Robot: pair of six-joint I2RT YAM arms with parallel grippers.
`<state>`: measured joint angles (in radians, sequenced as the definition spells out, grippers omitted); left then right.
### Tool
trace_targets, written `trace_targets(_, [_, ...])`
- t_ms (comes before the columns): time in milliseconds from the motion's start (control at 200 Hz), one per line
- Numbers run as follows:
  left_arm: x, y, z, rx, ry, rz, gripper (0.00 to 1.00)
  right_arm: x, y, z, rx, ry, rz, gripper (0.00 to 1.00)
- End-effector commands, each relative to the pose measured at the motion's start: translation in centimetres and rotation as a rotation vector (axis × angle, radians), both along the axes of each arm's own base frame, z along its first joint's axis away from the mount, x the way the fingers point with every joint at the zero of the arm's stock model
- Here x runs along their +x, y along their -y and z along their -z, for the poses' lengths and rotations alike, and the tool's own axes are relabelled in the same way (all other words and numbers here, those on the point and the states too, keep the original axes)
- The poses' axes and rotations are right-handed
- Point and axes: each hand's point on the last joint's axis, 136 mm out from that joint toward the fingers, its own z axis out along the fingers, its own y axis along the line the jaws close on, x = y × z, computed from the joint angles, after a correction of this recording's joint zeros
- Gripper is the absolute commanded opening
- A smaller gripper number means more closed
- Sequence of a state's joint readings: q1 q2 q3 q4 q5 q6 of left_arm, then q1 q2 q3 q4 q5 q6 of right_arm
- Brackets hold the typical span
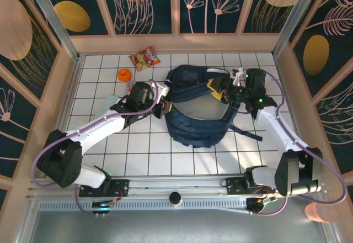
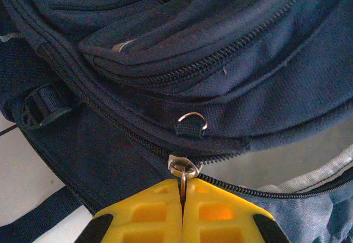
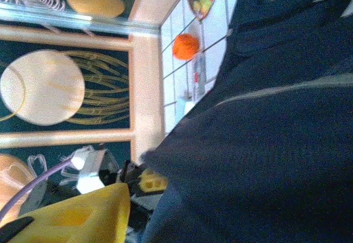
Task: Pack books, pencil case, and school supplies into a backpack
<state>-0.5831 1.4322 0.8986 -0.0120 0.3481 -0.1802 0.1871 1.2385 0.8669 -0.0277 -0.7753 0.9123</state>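
White tiled table (image 1: 143, 149) inside a walled booth with leaf-pattern panels. The backpack (image 1: 193, 130), navy, lies centre of the top view and is the biggest thing there. Its main compartment is gaping and pale grey lining shows in the middle. Straps trail off to its lower right.

Left arm (image 1: 99, 130) reaches in from lower left and right arm (image 1: 276, 121) from lower right. They meet the bag on opposite sides.

Left gripper (image 2: 182, 210) is at the bag's left edge. In the left wrist view its yellow fingers are pressed together with no gap, pinching the metal zipper pull (image 2: 183, 171) of the main zip. The zip is closed to the left of the slider and parted to the right, with grey lining showing in the lower right of that frame. A small metal D-ring (image 2: 192, 122) sits just above the pull.

Right gripper (image 1: 225, 92) is at the bag's upper right rim. In the right wrist view one yellow finger (image 3: 83, 215) shows at lower left, with navy fabric beside it. The jaws are open, not holding cloth.

Snack packet (image 1: 145, 59) lies upper left of the bag. An orange ball (image 1: 124, 75) is just below-left of it. A pale bluish-white piece (image 1: 113, 99) lies against the left arm. The pencil case (image 3: 198, 74), slim and clear, is on the tiles just under the ball in the right wrist view, outside the bag.
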Motion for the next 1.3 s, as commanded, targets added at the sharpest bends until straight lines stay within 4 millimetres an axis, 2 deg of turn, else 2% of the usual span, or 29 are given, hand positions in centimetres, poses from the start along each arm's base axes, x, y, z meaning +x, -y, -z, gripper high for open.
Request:
trace_targets(0, [0.2,0.9,-2.0,-0.074,0.019,0.032,0.00,1.2,-0.2,-1.6,0.075,0.047,0.196,0.56])
trace_targets(100, [0.1,1.0,-2.1,-0.087,0.017,0.033,0.00,0.9,-1.0,-1.0,0.068,0.028,0.261,0.57])
trace_targets(205, [0.0,1.3,-2.1,-0.107,0.015,0.037,0.00,0.6,-2.3,-0.1,0.068,0.005,0.257,0.55])
trace_targets(240, [0.0,1.3,-2.0,-0.107,0.014,0.038,0.00,0.6,-2.7,0.1,0.063,0.003,0.247,0.49])
trace_targets(290, [0.2,1.2,-1.9,-0.093,0.012,0.028,0.00,0.6,-3.2,0.0,0.061,0.013,0.216,0.28])
trace_targets(325, [0.6,0.8,-1.6,-0.070,0.012,0.001,0.00,0.6,-3.3,0.0,0.045,0.023,0.190,0.18])
trace_targets(420, [1.5,-1.0,0.1,0.028,0.020,-0.079,0.00,0.7,-3.1,-1.6,-0.002,0.096,0.089,0.05])
trace_targets(480, [2.0,-2.3,1.1,0.059,0.011,-0.116,0.00,0.5,-2.6,-3.0,-0.004,0.139,-0.007,0.00])
trace_targets(616, [3.3,-4.0,1.9,0.079,0.023,-0.149,0.00,-0.5,-0.9,-6.0,-0.016,0.215,-0.172,0.00])
trace_targets(711, [4.7,-4.7,2.1,0.091,0.049,-0.160,0.00,-1.1,-0.2,-7.4,0.011,0.230,-0.266,0.00])
trace_targets(851, [7.5,-5.1,2.5,0.122,0.080,-0.176,0.00,-1.9,0.0,-9.1,0.062,0.247,-0.381,0.00])
trace_targets(896, [8.2,-5.6,3.6,0.144,0.067,-0.194,0.00,-2.0,0.1,-9.8,0.068,0.262,-0.402,0.00])
trace_targets(911, [8.9,-5.6,2.8,0.137,0.084,-0.203,0.00,-2.1,0.1,-9.9,0.071,0.263,-0.408,0.00])
trace_targets(1006, [10.8,-6.4,3.7,0.160,0.070,-0.244,0.00,-2.2,0.6,-11.2,0.080,0.283,-0.421,0.00])
trace_targets(1131, [12.1,-7.4,3.7,0.186,0.095,-0.285,0.00,-2.3,1.0,-12.2,0.092,0.303,-0.426,0.00])
trace_targets(1151, [12.4,-7.6,5.0,0.205,0.076,-0.290,0.00,-2.4,1.0,-12.3,0.096,0.304,-0.430,0.00])
trace_targets(1296, [14.0,-8.6,6.0,0.226,0.072,-0.336,0.00,-2.3,1.0,-12.4,0.099,0.306,-0.428,0.00])
